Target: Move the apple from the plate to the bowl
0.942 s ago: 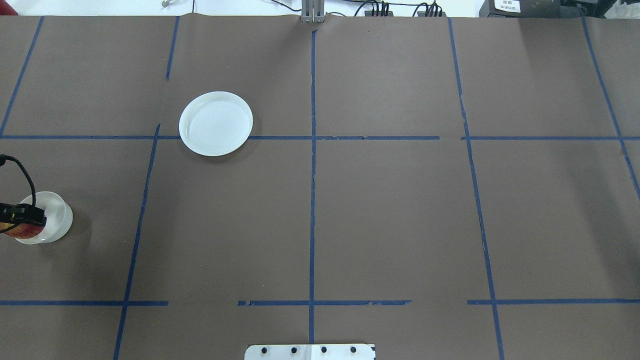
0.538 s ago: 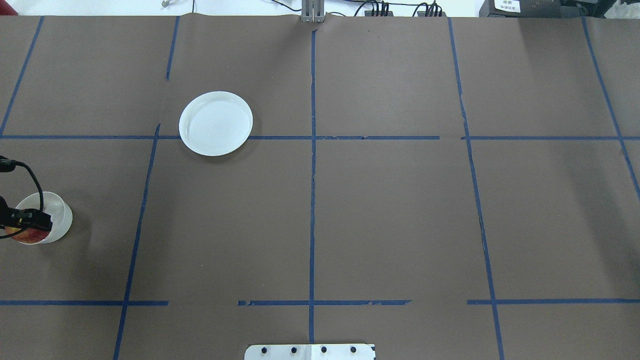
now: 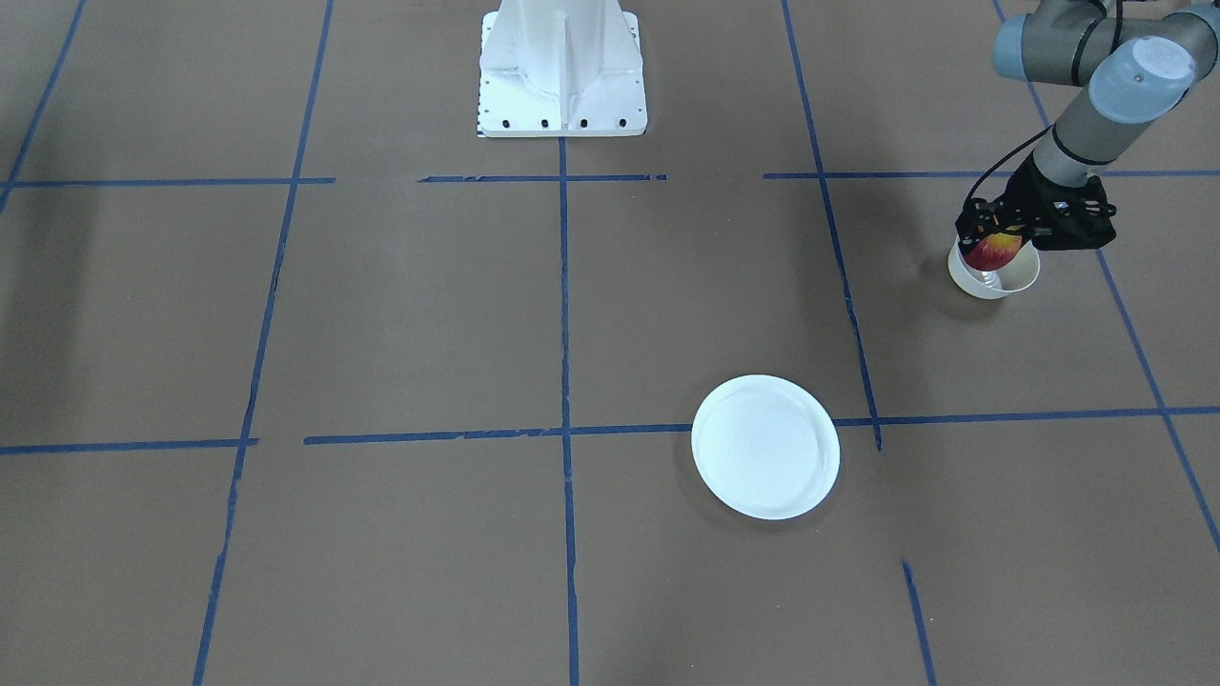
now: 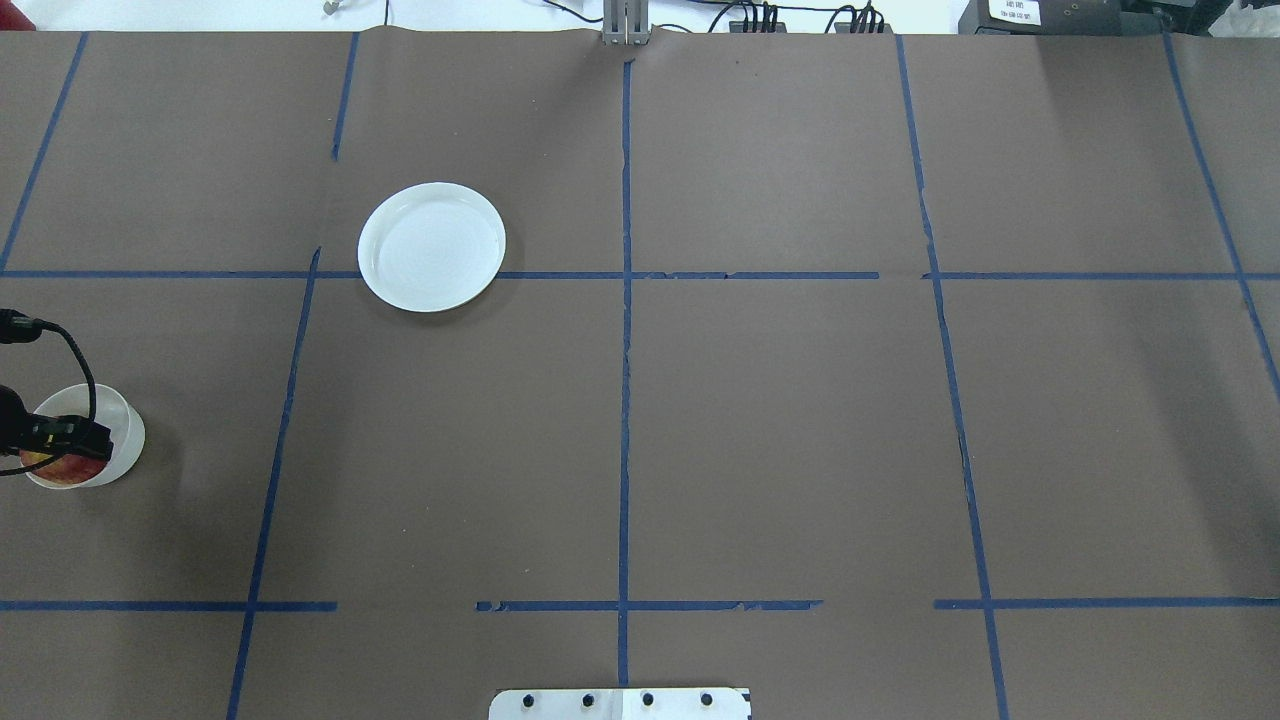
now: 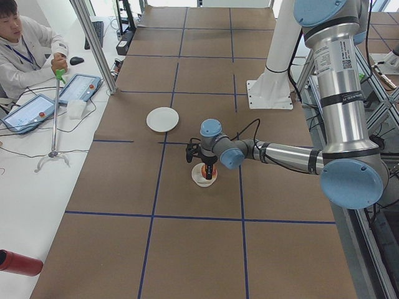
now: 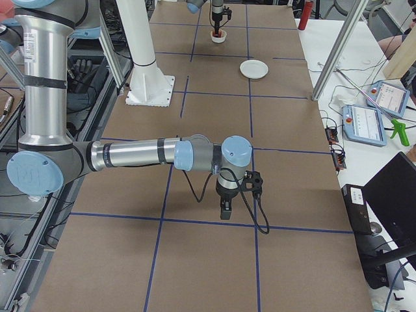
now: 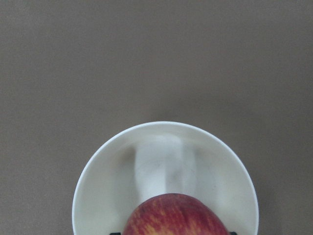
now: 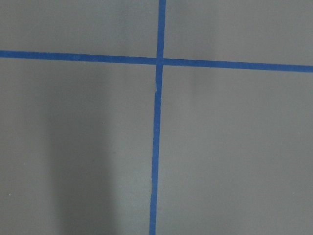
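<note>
**Apple held at the bowl's mouth, not yet released**

The apple (image 3: 994,252) is clamped between the jaws of the left gripper (image 3: 993,240), right at the mouth of the bowl (image 3: 1025,277). It is round and smooth-skinned, red streaked with yellow. Whether it touches the bowl's floor cannot be told. In the left wrist view it sits toward one side of the bowl rather than over the centre.

The bowl is small, deep and thin-walled, glossy cream inside, and much wider than the fruit. The off-centre hold looks like the main risk. As the fingers spread they could catch the rim and drag or tip so light a vessel. An off-centre drop could send the apple against the slick wall and rock the bowl over.

Well apart from the bowl, toward the table's middle, lies the plate (image 3: 765,446), flat, shiny white and bare. Farther from the bowl, the right gripper (image 6: 225,211) hangs over the matte brown table cover (image 4: 800,450); its jaws cannot be judged.
</note>
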Tool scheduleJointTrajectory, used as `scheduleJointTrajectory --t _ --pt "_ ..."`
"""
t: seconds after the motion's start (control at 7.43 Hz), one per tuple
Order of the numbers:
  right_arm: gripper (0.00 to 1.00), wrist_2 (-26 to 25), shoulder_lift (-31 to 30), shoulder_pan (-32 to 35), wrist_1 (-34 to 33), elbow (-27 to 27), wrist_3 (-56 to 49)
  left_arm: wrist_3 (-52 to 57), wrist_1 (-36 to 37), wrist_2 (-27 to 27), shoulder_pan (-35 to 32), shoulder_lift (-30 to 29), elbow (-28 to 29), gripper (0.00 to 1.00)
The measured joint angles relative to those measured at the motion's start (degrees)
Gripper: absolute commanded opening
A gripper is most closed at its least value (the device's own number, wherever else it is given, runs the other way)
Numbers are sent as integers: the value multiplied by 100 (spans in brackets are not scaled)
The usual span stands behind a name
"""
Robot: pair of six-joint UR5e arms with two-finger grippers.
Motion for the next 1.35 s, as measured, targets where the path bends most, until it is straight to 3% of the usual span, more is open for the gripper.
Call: scheduleJointTrajectory --t 0.13,0.27,0.67,0.94,1.35 --pt "100 0 0 0 0 -2 3 6 -2 0 1 -9 19 90" --pt "100 0 0 0 0 -3 5 8 -14 0 2 -10 24 92" --pt "100 0 0 0 0 4 5 41 -49 -45 -27 67 -78 91" --pt "100 0 0 0 0 2 4 471 -5 -462 -192 442 -500 91" --pt "100 0 0 0 0 3 6 2097 430 -1089 -1586 891 -879 91"
